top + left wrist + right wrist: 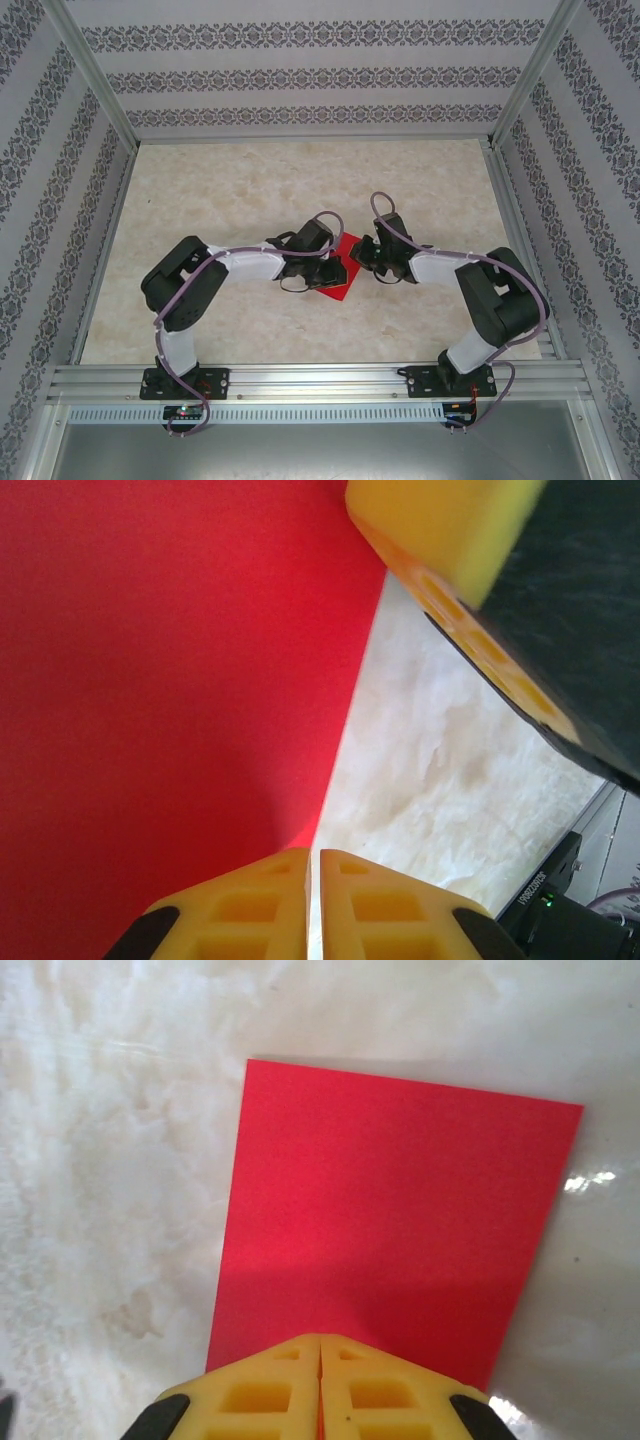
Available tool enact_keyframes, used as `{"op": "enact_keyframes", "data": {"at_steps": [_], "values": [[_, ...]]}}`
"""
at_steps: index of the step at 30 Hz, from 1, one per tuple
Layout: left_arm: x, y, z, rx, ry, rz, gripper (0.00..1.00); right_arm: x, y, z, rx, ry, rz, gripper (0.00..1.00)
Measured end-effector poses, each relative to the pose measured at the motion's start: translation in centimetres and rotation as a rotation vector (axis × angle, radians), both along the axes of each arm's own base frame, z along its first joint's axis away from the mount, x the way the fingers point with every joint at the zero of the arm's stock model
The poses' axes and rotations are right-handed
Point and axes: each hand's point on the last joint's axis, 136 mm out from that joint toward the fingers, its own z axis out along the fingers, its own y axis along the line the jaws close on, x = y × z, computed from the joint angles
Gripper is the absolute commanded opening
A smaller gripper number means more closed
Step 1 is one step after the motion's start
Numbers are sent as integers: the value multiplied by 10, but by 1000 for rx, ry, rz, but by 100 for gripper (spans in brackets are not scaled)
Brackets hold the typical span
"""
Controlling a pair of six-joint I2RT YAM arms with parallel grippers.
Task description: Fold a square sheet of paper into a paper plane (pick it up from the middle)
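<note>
The pale marbled table (230, 200) sits between walls (300, 75) papered in grey floral bands. No words can be read on either.

Both arms bend inward from a slotted metal rail (320, 378), and their grippers meet over the red sheet (348, 252), which lies between the two sets of jaws.

In the right wrist view the sheet (390, 1220) spreads flat on the table straight ahead of the right gripper (319, 1360). Its jaws are pressed together at the sheet's near edge, and a thin red line shows in the slit between them, for the paper lies beneath them. The sheet is plain and unmarked.

In the left wrist view the sheet (160, 700) lies ahead and to the left of the left gripper (313, 880). Its jaws are closed, tip against tip, with the paper's edge running down to them. Whether any paper is caught there cannot be told. A second yellow finger (440, 520) juts in ahead and to the right of these jaws.

To their lower right, a small black box (560, 900) carries a green light and a line of white print too small to read.
</note>
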Motion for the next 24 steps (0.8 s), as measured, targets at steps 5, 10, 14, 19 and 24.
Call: {"op": "enact_keyframes", "data": {"at_steps": [5,10,14,19,24], "values": [[2,-12,0,-4,-4,-15,8,-8,-10,-3,15,3,18,6],[0,-10,-15,26,24,-15,6,-21,-13,-12,19,32,55,5],[-2,-7,-24,52,45,-18,6,-24,-9,-12,27,32,89,5],[-2,-5,-24,70,44,-18,5,-30,-8,-23,19,66,123,5],[-1,-4,-24,82,39,-21,5,-27,-7,-24,3,74,151,5]]}}
